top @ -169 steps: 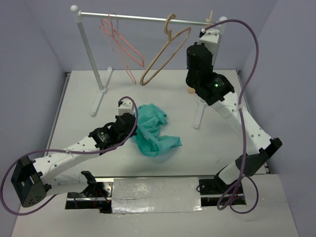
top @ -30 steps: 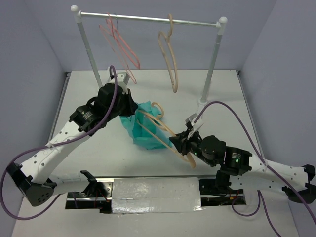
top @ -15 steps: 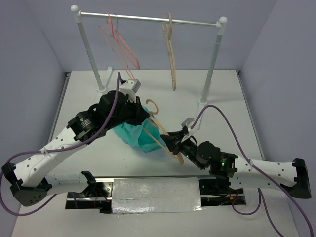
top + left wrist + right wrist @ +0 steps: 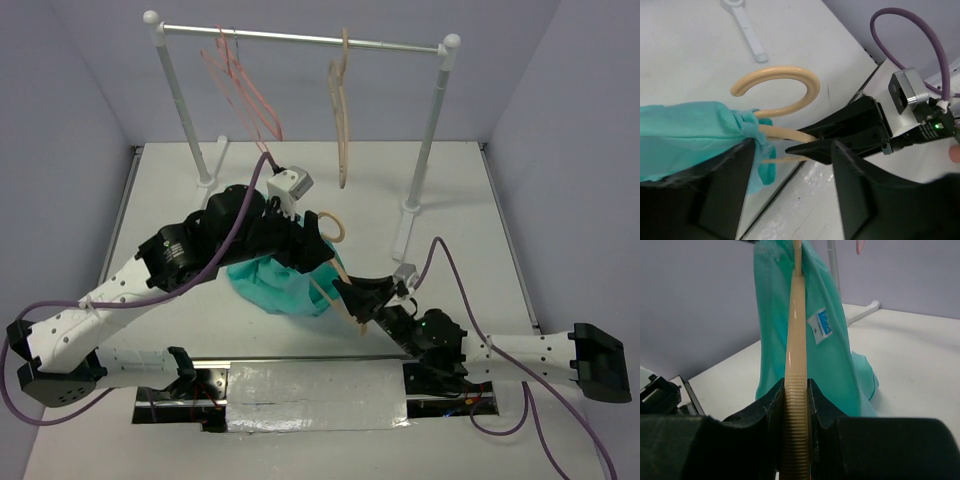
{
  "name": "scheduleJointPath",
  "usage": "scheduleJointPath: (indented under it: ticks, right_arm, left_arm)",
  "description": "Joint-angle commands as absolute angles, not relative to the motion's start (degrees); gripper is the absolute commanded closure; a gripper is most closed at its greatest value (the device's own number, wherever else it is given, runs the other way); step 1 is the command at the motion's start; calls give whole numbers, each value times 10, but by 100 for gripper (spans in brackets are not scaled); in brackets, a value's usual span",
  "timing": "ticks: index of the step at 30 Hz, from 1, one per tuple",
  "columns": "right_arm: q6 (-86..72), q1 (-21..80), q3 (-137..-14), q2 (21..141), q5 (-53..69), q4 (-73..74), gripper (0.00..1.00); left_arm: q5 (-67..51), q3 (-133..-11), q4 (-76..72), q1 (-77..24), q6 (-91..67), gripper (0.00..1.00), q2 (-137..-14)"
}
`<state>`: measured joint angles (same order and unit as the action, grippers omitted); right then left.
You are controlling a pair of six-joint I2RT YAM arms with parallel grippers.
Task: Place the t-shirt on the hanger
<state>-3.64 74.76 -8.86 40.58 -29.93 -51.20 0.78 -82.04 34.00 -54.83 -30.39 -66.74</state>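
**Top view.** A clothes rack (image 4: pixel 300 37) stands along the 12 o'clock edge of the table (image 4: pixel 450 190). It carries thin pink hangers (image 4: pixel 245 85) toward 11 o'clock and a tan hanger (image 4: pixel 342 110) at 12, all well apart from the work at centre. **Wrist views.** The t-shirt (image 4: pixel 268 285) drapes over the hanger (image 4: pixel 780 73), collar bunched just below the hook, at 7 o'clock of the left gripper (image 4: pixel 790 147). That gripper's fingers stand spread and grasp nothing, one lying against the cloth, while the right gripper (image 4: pixel 796 387), at 5 o'clock, is clamped on the hanger's ribbed bar.
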Motion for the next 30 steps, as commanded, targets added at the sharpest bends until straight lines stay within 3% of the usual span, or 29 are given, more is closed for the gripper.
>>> scheduleJointPath:
  ticks: [1, 5, 10, 19, 30]
  right_arm:
    - [19, 751, -55, 389, -261, -736, 100]
    - [34, 751, -19, 366, -235, -782, 100]
    - [32, 750, 32, 278, -193, -767, 100]
    - [16, 750, 28, 132, -165, -537, 100]
    - [5, 751, 97, 96, -164, -561, 100]
  left_arm:
    - [-3, -916, 424, -554, -233, 23, -688]
    - [23, -952, 471, -555, -147, 28, -689]
    - [98, -1024, 508, -555, -66, 27, -664]
    - [34, -1104, 515, -569, 71, 32, -681]
    - [-65, -1138, 532, -611, 162, 31, -704]
